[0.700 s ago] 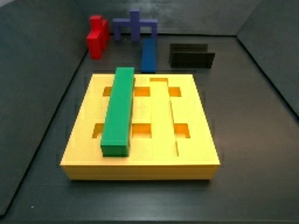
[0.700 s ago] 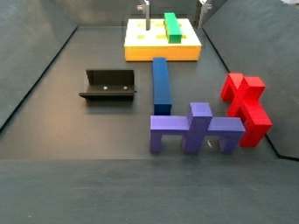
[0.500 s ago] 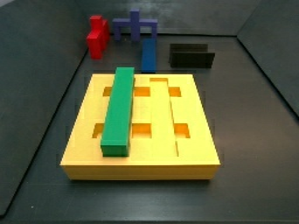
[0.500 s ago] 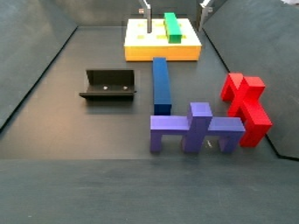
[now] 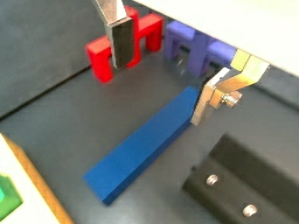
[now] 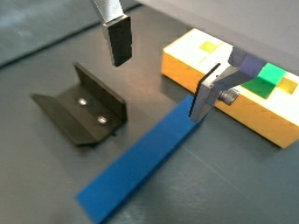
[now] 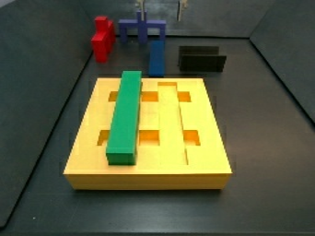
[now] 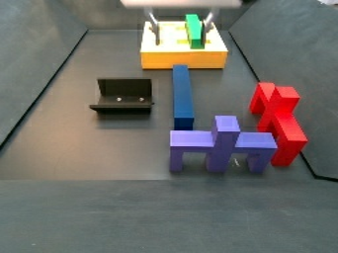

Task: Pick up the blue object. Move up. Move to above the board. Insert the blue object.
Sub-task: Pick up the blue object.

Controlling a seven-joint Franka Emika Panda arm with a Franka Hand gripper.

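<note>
In a wrist view I see the gripper (image 5: 167, 61) hanging above the floor with its two silver fingers spread wide and nothing between them. The blue object (image 5: 149, 144) lies flat on the dark floor below, untouched, running lengthwise under the gap. Past it stand the red piece (image 5: 117, 48) and the purplish cross-shaped piece (image 5: 190, 45), both partly cut off by the fingers. The fixture (image 5: 243, 182) is clipped by the frame edge, and only a sliver of the board (image 5: 21, 179) shows.

In a wrist view from the opposite side, the gripper (image 6: 163, 66) is again open over the blue object (image 6: 143, 164). The fixture (image 6: 82, 108) stands beside the bar, and the board (image 6: 229, 80) sits past its far end, carrying the green bar (image 6: 271, 77), mostly hidden behind a finger.

In a side view the gripper (image 7: 163, 11) is barely visible at the top edge, above the blue object (image 7: 157, 55), which lies beyond the board (image 7: 150, 147) and green bar (image 7: 125, 115).

In a side view the gripper (image 8: 183, 25) hangs in front of the board (image 8: 184, 49); the blue object (image 8: 183, 93) lies between fixture (image 8: 123, 96) and red piece (image 8: 280, 119).
</note>
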